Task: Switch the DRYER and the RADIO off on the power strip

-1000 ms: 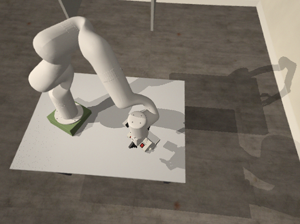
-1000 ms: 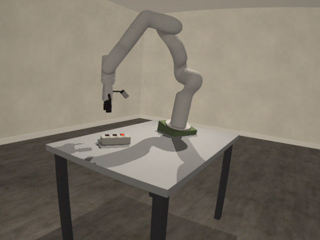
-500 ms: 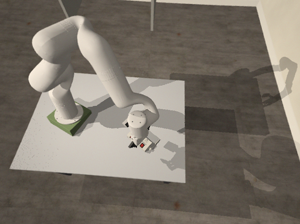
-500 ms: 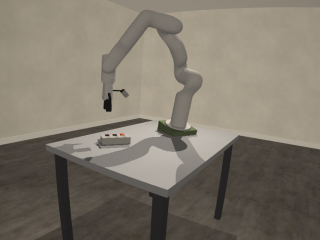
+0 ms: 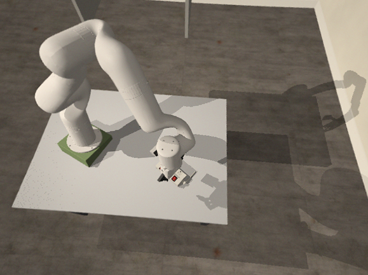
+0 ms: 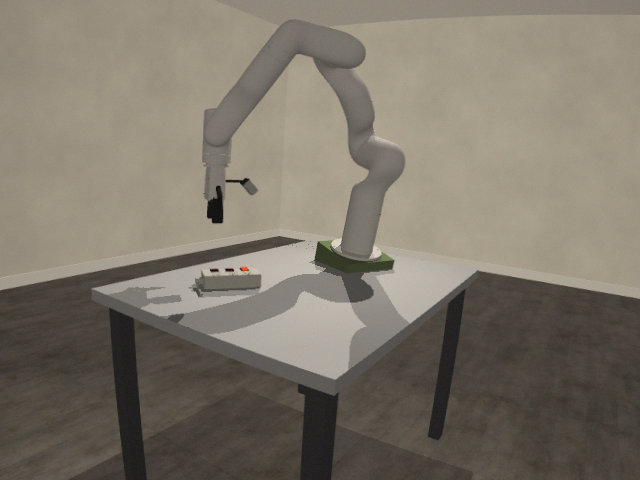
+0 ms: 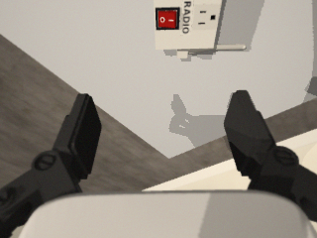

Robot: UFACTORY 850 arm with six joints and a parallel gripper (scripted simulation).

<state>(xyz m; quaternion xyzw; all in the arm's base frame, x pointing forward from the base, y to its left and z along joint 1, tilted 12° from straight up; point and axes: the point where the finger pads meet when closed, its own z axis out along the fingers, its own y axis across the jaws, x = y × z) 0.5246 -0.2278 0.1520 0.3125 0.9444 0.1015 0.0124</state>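
Note:
The white power strip (image 6: 227, 279) lies flat on the table, right way up. In the exterior view its two left switches look dark red and the right one (image 6: 244, 269) glows orange. In the wrist view only the strip's end (image 7: 190, 25) shows, with the red RADIO switch (image 7: 166, 19) and a socket; the other labels are out of frame. My gripper (image 6: 214, 211) (image 7: 161, 108) hangs well above the strip, open wide and empty. From above, my wrist hides most of the strip (image 5: 179, 177).
The arm's green base pad (image 5: 85, 145) sits at the table's back left. The strip lies near the table's right edge (image 5: 226, 159), with floor beyond it. The arm's shadow falls across the table.

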